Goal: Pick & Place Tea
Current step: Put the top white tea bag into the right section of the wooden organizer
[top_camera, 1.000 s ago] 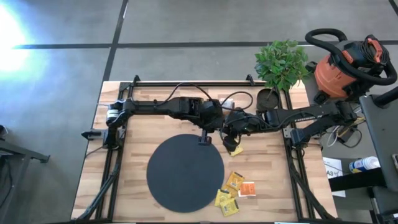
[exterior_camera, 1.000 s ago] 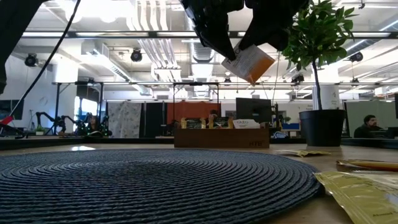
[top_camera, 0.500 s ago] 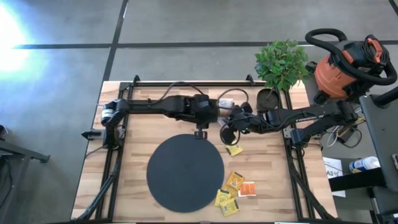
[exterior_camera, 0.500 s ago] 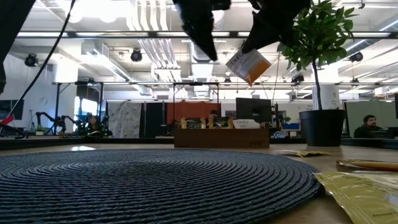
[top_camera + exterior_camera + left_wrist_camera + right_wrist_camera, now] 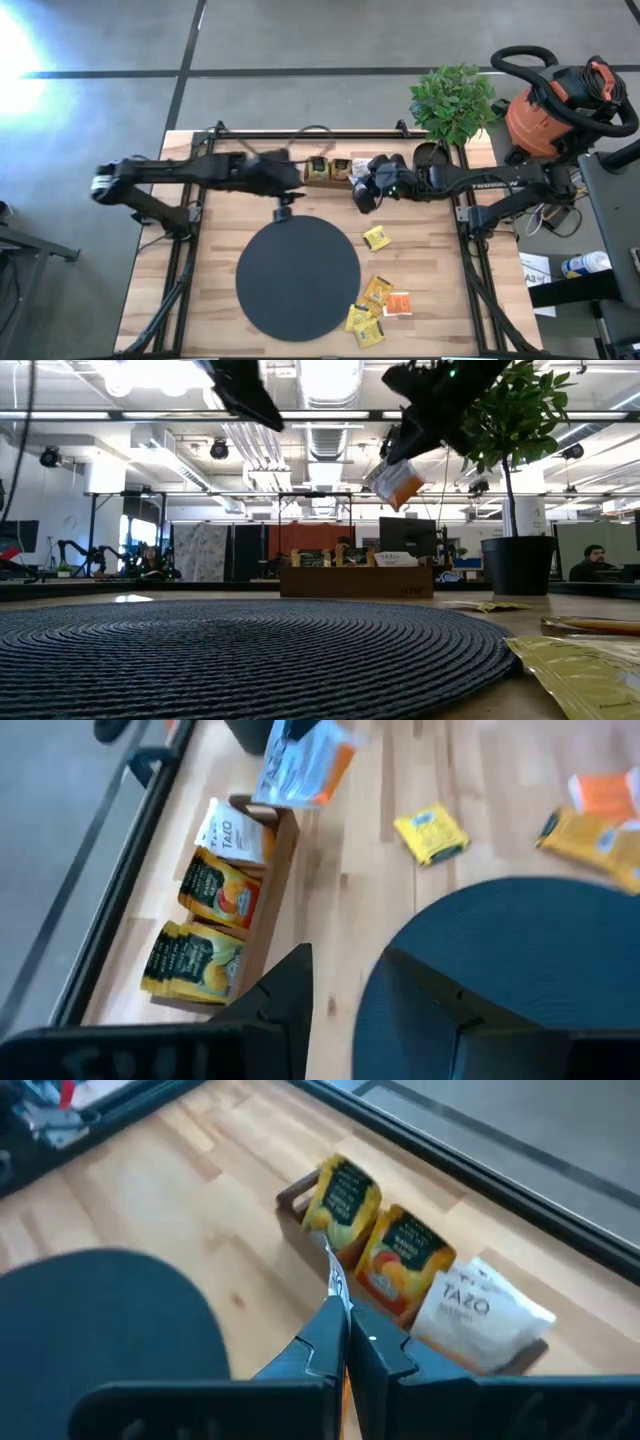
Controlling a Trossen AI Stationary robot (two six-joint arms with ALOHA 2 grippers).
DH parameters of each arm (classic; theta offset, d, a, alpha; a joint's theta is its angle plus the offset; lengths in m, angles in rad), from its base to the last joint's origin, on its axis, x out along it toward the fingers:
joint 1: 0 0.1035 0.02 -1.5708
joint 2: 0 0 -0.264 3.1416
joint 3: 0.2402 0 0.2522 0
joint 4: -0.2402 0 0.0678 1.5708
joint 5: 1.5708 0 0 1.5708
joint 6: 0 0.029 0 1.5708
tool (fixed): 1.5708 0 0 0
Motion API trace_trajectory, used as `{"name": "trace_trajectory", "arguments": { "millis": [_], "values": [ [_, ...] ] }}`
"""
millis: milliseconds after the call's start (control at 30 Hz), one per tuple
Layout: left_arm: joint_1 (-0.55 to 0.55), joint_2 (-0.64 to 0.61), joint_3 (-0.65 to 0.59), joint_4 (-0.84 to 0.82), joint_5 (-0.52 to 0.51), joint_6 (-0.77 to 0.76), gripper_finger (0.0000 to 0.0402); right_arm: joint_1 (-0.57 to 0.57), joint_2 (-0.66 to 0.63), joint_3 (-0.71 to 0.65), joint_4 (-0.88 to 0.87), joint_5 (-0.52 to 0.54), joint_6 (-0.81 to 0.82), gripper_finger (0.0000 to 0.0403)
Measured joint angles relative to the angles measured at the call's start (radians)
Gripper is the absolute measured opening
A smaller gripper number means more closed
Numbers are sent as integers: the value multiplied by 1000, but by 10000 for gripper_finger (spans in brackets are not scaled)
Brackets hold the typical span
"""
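My right gripper hangs over the table's far middle, shut on an orange-and-white tea sachet, close to the wooden tray. Several sachets stand on edge in that tray. My left gripper is open and empty, left of the right one, just beyond the far rim of the black disc. Right of the disc, one yellow sachet lies flat on the table. Nearer the front lie three more yellow ones and an orange one. My right gripper pinches the sachet's upper part between its two shut fingers, which slant down from the table's right. In the right wrist view the sachet shows edge-on past the fingertips. It hangs tilted below the fingers, lifted clear of table and tray.
A potted plant stands at the table's far right corner. An orange vacuum cleaner sits off the table to the right. Black frame rails run along the left, right and far sides. Bare wood lies left of the disc.
My left gripper has let go of the sachet and drawn back toward the table's left edge, rising a little. My right gripper, still shut on the sachet, has carried it toward the far edge and the tray, rolling so that the sachet now hangs at a different tilt.
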Motion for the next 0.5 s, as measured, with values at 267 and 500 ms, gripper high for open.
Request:
{"name": "trace_trajectory", "arguments": {
  "millis": [267,500],
  "values": [
    [8,-313,-256,104,-111,-43,119,-154,0,-135,222,-59,31,8],
    [8,-466,-350,116,-166,-163,119,-254,-1,-217,354,-218,0,8]
  ]
}}
